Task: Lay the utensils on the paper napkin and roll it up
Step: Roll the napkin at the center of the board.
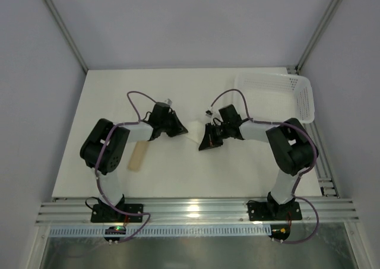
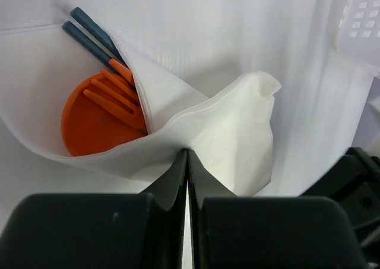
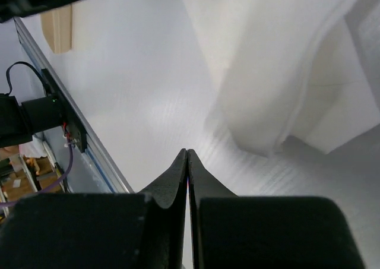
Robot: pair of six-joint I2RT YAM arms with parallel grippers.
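Lying near the centre of the table (image 1: 178, 91), the paper napkin (image 2: 231, 132) sits between the two arms, which bend inward with their tools facing each other in the overhead view.

Left gripper (image 2: 187, 157): the jaws are fully closed and the tips meet at the near lower edge of the napkin's fold. The wrist view does not show whether any paper is caught between the tips.

Right gripper (image 3: 187, 156): the jaws are fully closed with nothing between them. The tips are low over bare table and apart from the napkin, which lies ahead and to the right in that wrist's view.

Napkin condition: it is not flat and not rolled. One flap is folded over the utensils, forming an open pocket. A loose corner stands up, crumpled, at the right of the left wrist view.

Utensils: all are inside the pocket.
- The small round orange dish (image 2: 89, 126) shows at the pocket's mouth.
- The orange prongs (image 2: 116, 91) lie across the dish.
- Two dark sticks (image 2: 89, 34) lie side by side, touching, and reach out toward the upper left.
- Their other ends are hidden under the flap.

Other items: a white perforated basket (image 1: 279, 91) stands at the far right of the table, well apart from the napkin. A beige piece (image 1: 138, 156) lies on the table beside the left arm, apart from the napkin.
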